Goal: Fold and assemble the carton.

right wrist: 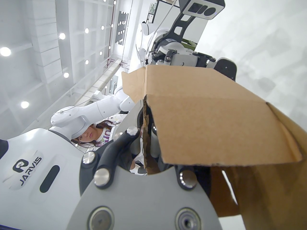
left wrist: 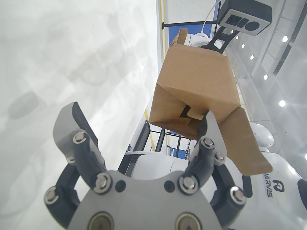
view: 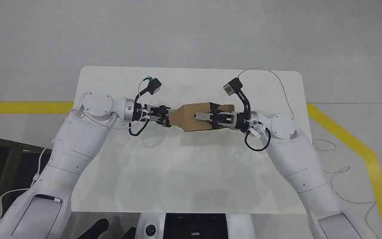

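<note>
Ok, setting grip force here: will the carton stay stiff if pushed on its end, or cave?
Probably caves: the carton is thin, hollow cardboard, and its end flap hangs loose. Likely light: the right gripper carries it by one pinched wall.

A robotics lab or test hall: a white desk (view: 191, 179) stands on a pale grey floor (view: 179, 30) marked with yellow lines (view: 36, 107), under a high white ceiling (right wrist: 36, 13) with rows of spotlights (right wrist: 5, 51).
</note>
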Tool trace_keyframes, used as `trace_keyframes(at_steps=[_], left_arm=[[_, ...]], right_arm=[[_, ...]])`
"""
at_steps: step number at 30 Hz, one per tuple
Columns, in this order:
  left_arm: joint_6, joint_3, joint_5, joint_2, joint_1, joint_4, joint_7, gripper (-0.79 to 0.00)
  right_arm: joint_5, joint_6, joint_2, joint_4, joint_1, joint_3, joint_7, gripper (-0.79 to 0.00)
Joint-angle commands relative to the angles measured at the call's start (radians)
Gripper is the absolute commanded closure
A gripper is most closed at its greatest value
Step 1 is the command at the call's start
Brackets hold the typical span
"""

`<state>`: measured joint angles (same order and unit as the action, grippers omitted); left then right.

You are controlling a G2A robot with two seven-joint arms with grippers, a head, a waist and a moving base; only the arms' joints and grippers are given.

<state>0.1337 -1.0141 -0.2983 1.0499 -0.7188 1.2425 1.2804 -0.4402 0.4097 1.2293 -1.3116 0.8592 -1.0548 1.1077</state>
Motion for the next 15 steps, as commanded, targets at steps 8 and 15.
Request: trace_keyframes(at_steps=[8, 15], left_arm=[[-0.003, 0.007, 0.004, 0.002, 0.003, 0.006, -0.005, -0.785], [-0.002, 0.006, -0.001, 0.002, 0.006, 0.004, -0.005, -0.785]], right_arm=[[0.001, -0.003, 0.001, -0.004, -0.001, 0.008, 0.007, 0.0], [0.002, -0.001, 0.001, 0.003, -0.004, 0.009, 0.002, 0.0]])
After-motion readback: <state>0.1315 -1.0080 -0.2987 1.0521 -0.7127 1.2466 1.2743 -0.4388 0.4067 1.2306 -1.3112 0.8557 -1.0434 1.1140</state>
